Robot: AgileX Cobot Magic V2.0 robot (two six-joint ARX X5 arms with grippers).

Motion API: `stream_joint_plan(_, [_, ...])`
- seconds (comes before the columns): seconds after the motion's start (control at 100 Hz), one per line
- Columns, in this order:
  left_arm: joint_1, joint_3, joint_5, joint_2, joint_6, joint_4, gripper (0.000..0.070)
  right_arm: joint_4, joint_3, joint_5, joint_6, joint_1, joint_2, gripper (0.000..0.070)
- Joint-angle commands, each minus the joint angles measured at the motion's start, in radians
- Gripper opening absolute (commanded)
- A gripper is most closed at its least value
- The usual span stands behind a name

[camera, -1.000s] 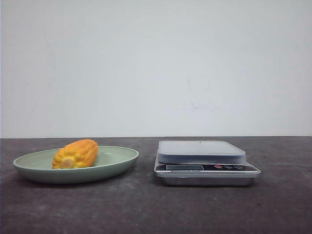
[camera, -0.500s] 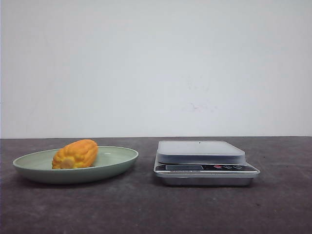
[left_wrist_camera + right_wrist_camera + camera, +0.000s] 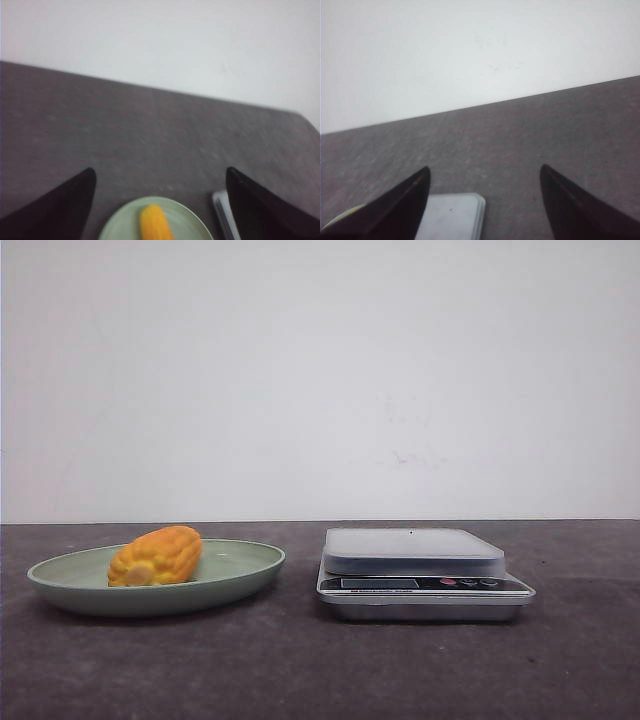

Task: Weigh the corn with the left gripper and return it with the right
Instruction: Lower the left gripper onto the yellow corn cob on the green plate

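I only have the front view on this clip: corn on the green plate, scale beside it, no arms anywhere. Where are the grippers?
Observer: The left gripper is open. Its wrist view looks between its dark fingers at the corn on the green plate.
Operator: Is it touching the corn?
Observer: No. Both fingers stand clear of the plate, with bare table between them.
Operator: And the right one?
Observer: The right gripper is open too. Its wrist view shows a corner of the scale between its fingers, which hold nothing.
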Motion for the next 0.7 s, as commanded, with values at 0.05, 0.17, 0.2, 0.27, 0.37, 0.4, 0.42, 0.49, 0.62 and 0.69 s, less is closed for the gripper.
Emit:
stream_joint_plan(0.05, [-0.086,0.012,-0.033,0.112,0.026,-0.001,0.047,-0.031,0.055,-0.01,-0.037,0.002,0.035,0.0446])
stream_joint_plan(0.17, [-0.168,0.012,-0.097,0.247,0.047,0.0,0.0471,-0.065,0.089,-0.029,-0.052,0.002,0.064,0.0446])
stream_joint_plan(0.2, [-0.185,0.012,-0.106,0.282,0.047,0.001,0.0471,-0.072,0.095,-0.029,-0.055,0.002,0.07,0.0446])
stream_joint_plan(0.27, [-0.22,0.012,-0.121,0.362,0.044,0.004,0.0471,-0.092,0.104,-0.028,-0.062,0.002,0.079,0.0447])
stream_joint_plan(0.37, [-0.264,0.012,-0.164,0.47,0.03,0.003,0.0472,-0.103,0.105,-0.028,-0.064,0.002,0.084,0.0447])
stream_joint_plan(0.4, [-0.276,0.012,-0.185,0.499,0.021,0.0,0.0475,-0.105,0.105,-0.029,-0.064,0.002,0.084,0.0447])
stream_joint_plan(0.42, [-0.283,0.012,-0.195,0.517,0.016,-0.001,0.0477,-0.106,0.105,-0.028,-0.066,0.002,0.084,0.0447])
stream_joint_plan(0.49, [-0.304,0.012,-0.201,0.574,-0.003,0.003,0.0478,-0.11,0.105,-0.028,-0.068,0.002,0.084,0.0448])
stream_joint_plan(0.62, [-0.335,0.012,-0.204,0.648,-0.011,0.009,0.0479,-0.112,0.105,-0.027,-0.08,0.002,0.082,0.0448])
stream_joint_plan(0.69, [-0.349,0.012,-0.212,0.679,-0.022,0.008,0.0479,-0.112,0.105,-0.027,-0.081,0.002,0.082,0.0447])
